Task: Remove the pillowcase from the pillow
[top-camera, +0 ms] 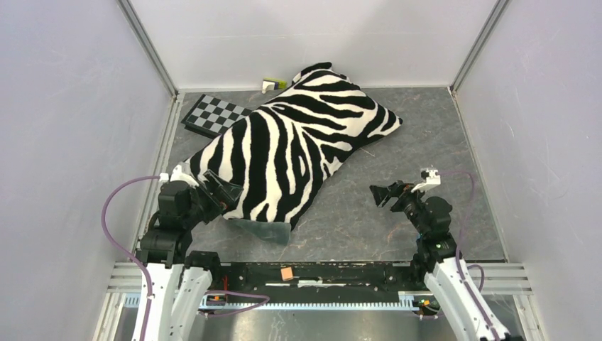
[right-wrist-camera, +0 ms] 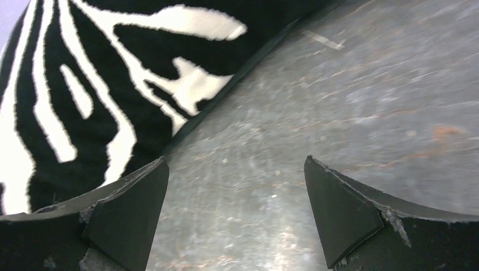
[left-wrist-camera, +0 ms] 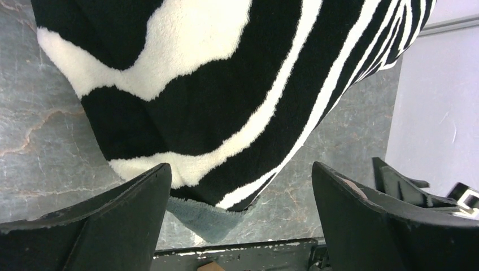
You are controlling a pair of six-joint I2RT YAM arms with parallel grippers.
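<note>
Plainly, left pincer (left-wrist-camera: 240, 167) and right pincer (right-wrist-camera: 236, 160) gape empty above the grey, pale-walled table (top-camera: 341, 217).

The pillowcase (top-camera: 291, 153) conceals the pillow almost entirely and overlaps one corner of the checkerboard (top-camera: 213, 115). A small yellow-and-white object (top-camera: 273, 84) behind it is too small to identify.

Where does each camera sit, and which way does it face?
Top external: above and behind the arms, facing down on the table and pillowcase; both arms show.
Left wrist: on the left arm, facing the pillowcase's near corner; the open left gripper shows.
Right wrist: on the right arm, facing across the table past the pillowcase's edge; the open right gripper shows.
Shared: all see the pillowcase.
</note>
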